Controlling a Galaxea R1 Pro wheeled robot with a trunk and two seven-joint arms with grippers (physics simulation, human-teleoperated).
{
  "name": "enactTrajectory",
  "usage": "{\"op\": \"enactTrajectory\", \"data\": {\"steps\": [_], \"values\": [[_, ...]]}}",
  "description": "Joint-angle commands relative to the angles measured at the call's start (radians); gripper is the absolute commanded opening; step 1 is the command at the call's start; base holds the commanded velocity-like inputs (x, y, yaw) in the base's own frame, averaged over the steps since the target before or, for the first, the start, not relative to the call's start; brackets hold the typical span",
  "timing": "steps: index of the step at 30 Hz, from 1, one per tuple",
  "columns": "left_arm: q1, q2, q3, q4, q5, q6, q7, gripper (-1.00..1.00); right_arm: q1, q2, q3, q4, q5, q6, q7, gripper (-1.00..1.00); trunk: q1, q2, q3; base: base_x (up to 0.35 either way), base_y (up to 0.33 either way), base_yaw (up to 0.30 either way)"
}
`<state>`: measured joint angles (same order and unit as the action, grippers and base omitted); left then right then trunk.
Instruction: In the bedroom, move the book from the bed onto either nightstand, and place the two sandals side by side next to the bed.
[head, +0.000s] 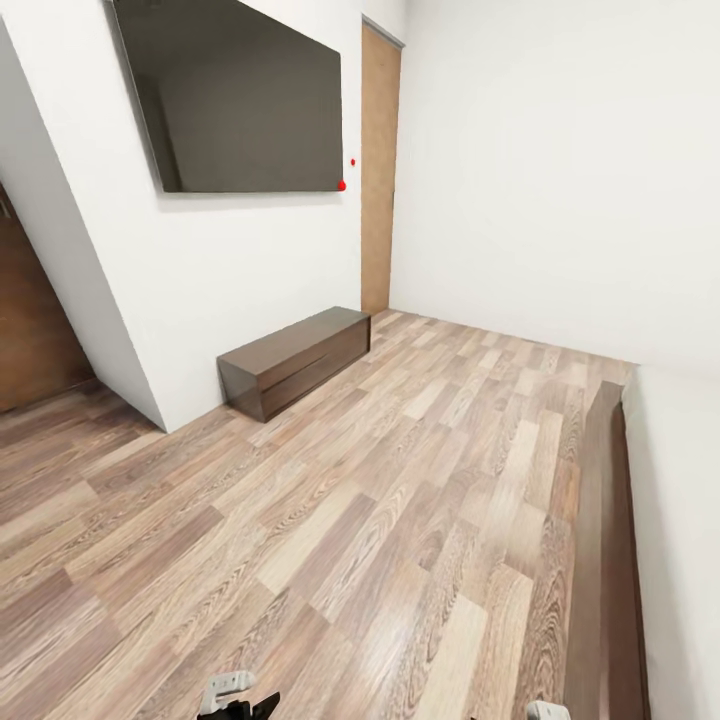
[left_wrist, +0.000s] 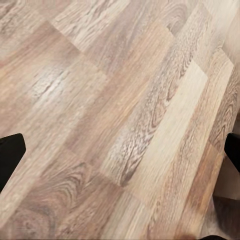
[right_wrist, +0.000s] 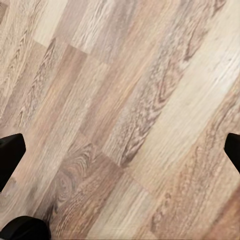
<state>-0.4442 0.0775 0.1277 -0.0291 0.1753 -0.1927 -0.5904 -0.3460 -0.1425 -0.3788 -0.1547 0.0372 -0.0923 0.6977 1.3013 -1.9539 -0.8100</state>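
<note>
The bed runs along the right edge of the head view, with its dark brown wooden frame (head: 600, 560) and pale mattress (head: 685, 520). The book, the two sandals and the nightstand are out of view. My left gripper (left_wrist: 120, 155) hangs open over bare wooden floor, one dark fingertip (left_wrist: 10, 155) far from the other, nothing between them. My right gripper (right_wrist: 120, 155) is open too, above the floor planks, with fingertips (right_wrist: 10, 155) spread wide. A bit of the left arm (head: 235, 697) and of the right arm (head: 548, 711) peeks in at the head view's lower edge.
A long low dark brown wall cabinet (head: 295, 360) stands against the white wall under a large dark TV screen (head: 235, 95). A wooden door (head: 380, 170) is at the far corner. Wood-plank floor (head: 380, 500) stretches between the cabinet and the bed.
</note>
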Motion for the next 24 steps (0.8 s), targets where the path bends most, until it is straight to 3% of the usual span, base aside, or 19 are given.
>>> {"op": "enactTrajectory", "data": {"steps": [1,20,24], "values": [[-0.001,0.0,0.007,0.002,-0.002,-0.001,-0.005,1.0,-0.001,0.0,-0.004,0.001,0.004,-0.004,0.003,1.0,-0.004,0.007,0.002,0.0,0.0,0.0],[-0.001,-0.003,0.007,0.002,-0.002,-0.001,-0.005,1.0,-0.001,0.001,-0.004,0.001,0.004,-0.004,0.003,1.0,-0.077,0.14,0.062,0.0,0.0,0.0],[-0.001,-0.004,0.007,0.002,-0.002,-0.001,-0.005,1.0,-0.001,0.0,-0.004,0.001,0.004,-0.004,0.003,1.0,-0.092,0.168,0.074,0.0,0.0,0.145]]}}
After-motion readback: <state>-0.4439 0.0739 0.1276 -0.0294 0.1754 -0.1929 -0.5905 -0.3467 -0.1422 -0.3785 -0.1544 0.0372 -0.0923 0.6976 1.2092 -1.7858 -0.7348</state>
